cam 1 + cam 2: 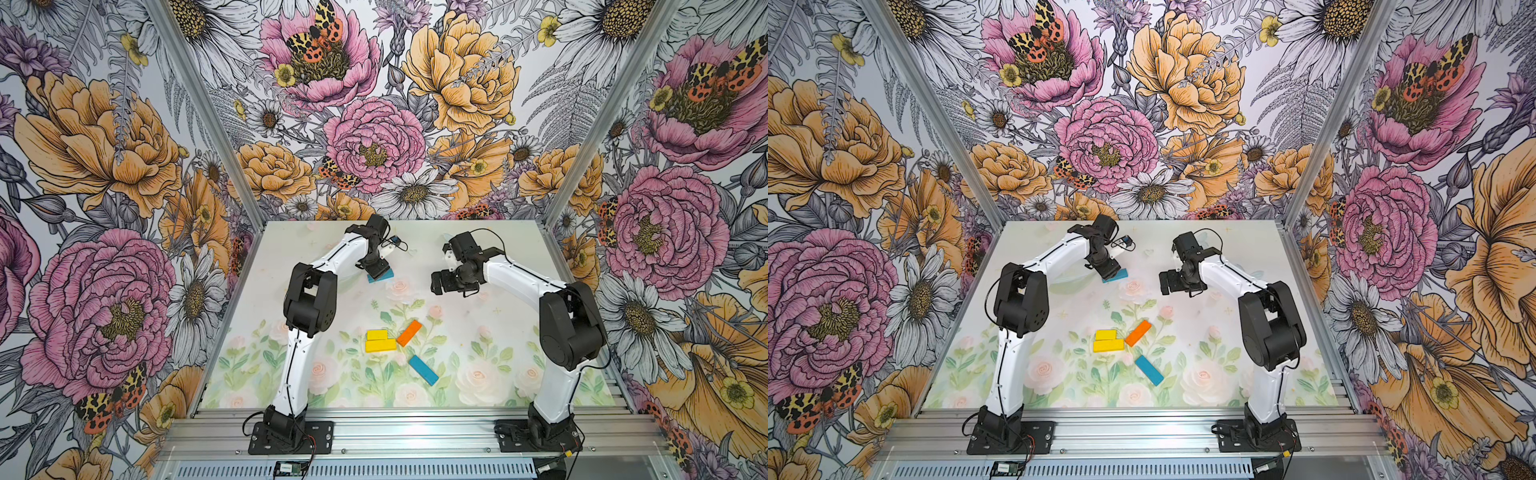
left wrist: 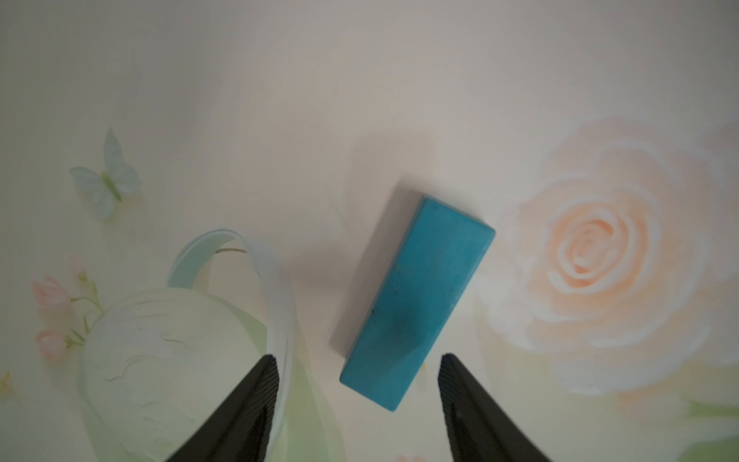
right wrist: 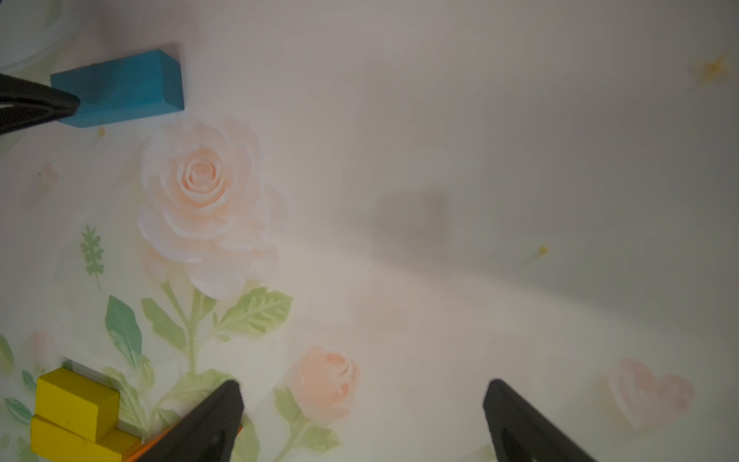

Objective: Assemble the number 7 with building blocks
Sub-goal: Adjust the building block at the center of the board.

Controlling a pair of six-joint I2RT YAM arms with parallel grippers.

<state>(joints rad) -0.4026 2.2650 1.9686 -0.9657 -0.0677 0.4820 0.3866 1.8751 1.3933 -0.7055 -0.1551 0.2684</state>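
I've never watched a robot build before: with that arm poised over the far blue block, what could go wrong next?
The far blue block lies skewed between the open fingers of the left gripper, so closing might twist it rather than grip it squarely. The two yellow blocks touch, with the orange block right beside them; lifting one could nudge its neighbours.

Robot test booth, floral walls [image 1: 104, 166], aluminium rails [image 1: 415, 430]

Floral-print walls [image 1: 104, 166] w/ alu frame [image 1: 415, 430], pale rose-print tabletop [image 1: 478, 332]
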